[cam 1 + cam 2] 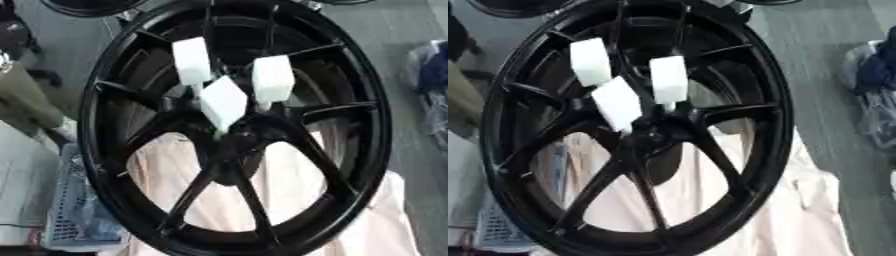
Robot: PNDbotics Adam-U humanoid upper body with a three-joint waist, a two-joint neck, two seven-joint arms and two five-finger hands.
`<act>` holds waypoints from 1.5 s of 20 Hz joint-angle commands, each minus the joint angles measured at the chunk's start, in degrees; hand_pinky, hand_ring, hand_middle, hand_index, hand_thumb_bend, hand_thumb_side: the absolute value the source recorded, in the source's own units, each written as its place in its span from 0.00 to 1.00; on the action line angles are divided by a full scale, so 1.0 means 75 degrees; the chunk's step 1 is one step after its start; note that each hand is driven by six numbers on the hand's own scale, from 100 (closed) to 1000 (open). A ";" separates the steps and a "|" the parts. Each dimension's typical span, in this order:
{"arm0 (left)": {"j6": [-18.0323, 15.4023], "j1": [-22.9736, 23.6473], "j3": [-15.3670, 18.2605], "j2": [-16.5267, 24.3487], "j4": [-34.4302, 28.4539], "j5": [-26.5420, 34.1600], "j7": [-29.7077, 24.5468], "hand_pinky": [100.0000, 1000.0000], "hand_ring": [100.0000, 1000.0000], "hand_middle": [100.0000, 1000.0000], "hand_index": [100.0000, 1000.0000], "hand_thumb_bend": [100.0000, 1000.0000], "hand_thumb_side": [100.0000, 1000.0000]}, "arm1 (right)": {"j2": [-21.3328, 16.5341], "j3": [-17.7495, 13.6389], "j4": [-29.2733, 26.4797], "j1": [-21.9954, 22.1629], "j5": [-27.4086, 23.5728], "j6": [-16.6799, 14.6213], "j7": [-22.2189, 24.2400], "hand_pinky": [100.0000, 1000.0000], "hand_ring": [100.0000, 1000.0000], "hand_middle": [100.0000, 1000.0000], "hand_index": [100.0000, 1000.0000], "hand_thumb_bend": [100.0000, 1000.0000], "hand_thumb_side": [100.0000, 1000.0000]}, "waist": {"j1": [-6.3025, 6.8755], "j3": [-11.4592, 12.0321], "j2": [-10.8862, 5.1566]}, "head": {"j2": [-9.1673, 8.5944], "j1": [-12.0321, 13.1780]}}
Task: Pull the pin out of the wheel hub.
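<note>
Lying flat, left eye view: black wheel hub (232,135), three white block-headed pins (222,102) clustered at its centre, long axes pointing toward the camera. Right eye view: same pins; neither robot hand visible, state unknowable.

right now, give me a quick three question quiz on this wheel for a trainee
1. How many white blocks stick out of the hub?
2. True or false: a robot hand is holding a block.
3. What lies behind the wheel: A pale cloth, B red toolbox?

Key: 1. three: left block, middle block, right block. 2. false, no hand is in view. 3. A.
</note>
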 commanded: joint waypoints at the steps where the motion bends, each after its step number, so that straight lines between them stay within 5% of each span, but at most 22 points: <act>1: 0.0038 -0.0402 -0.0090 0.0402 -0.0105 -0.0094 -0.0962 0.78 0.74 0.63 0.77 0.14 0.55 | -0.0274 -0.0007 -0.0145 -0.0016 0.0039 0.0003 0.0033 0.75 0.75 0.78 0.76 0.00 0.64 | 0.0018 -0.0009 -0.0195 | 0.0025 0.0000; 9: 0.0008 -0.1399 -0.0719 0.0295 -0.0059 -0.0013 -0.2195 0.79 0.70 0.64 0.78 0.17 0.58 | -0.0323 0.0049 -0.0145 -0.0014 0.0025 0.0036 0.0081 0.75 0.75 0.78 0.76 0.00 0.65 | 0.0104 -0.0039 -0.0221 | 0.0064 -0.0026; 14: 0.0369 -0.1907 -0.1202 0.0179 0.0323 0.0218 -0.2651 0.79 0.70 0.64 0.78 0.22 0.63 | -0.0359 0.0053 -0.0145 0.0023 0.0038 0.0051 0.0086 0.75 0.75 0.78 0.76 0.00 0.65 | 0.0169 -0.0024 -0.0250 | 0.0100 -0.0046; 27: 0.2974 -0.2785 -0.1945 -0.0262 0.0332 0.0948 -0.2287 0.86 0.77 0.67 0.81 0.25 0.70 | -0.0355 0.0057 -0.0145 0.0071 0.0022 0.0071 0.0073 0.75 0.75 0.78 0.76 0.00 0.67 | 0.0222 0.0005 -0.0289 | 0.0165 -0.0078; 30: 0.3484 -0.3045 -0.2088 -0.0457 0.0348 0.1100 -0.2256 0.87 0.78 0.68 0.81 0.27 0.66 | -0.0348 0.0057 -0.0145 0.0076 0.0012 0.0071 0.0067 0.75 0.75 0.78 0.76 0.00 0.67 | 0.0225 0.0004 -0.0303 | 0.0175 -0.0088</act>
